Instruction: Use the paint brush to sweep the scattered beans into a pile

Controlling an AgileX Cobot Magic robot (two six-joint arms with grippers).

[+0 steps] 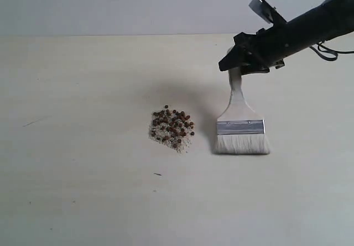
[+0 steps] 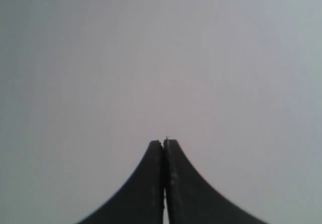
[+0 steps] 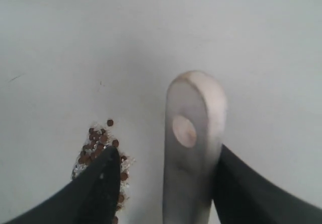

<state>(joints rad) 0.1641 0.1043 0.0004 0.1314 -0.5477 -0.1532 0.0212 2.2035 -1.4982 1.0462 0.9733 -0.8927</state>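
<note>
Closest to me on the pale cream desk (image 1: pixel 83 202), the flat wide paint brush (image 1: pixel 238 110) has its off-white bristles (image 1: pixel 242 144) touching the surface. The silver metal ferrule (image 1: pixel 240 126) sits just behind them. Level with the ferrule and off to the left in the exterior view lies a tight pile of tiny round dark reddish-brown beans (image 1: pixel 172 127), mixed with fine whitish crumbs (image 1: pixel 180 145). The pile is near the brush but apart from it, with a strip of bare desk between.

Further back, the light wooden handle (image 1: pixel 236 88) runs away from the bristles to the black right tool (image 1: pixel 235 63). In the right wrist view the handle's rounded end, with its hole (image 3: pixel 184 131), lies between the two fingers (image 3: pixel 103 181). One finger is against the wood, and the other stands off with desk showing in the gap, so this tool is parted rather than clamped. The brush leans up on its bristles.

The left tool (image 2: pixel 164 144) is pressed closed on nothing, over plain grey.
</note>
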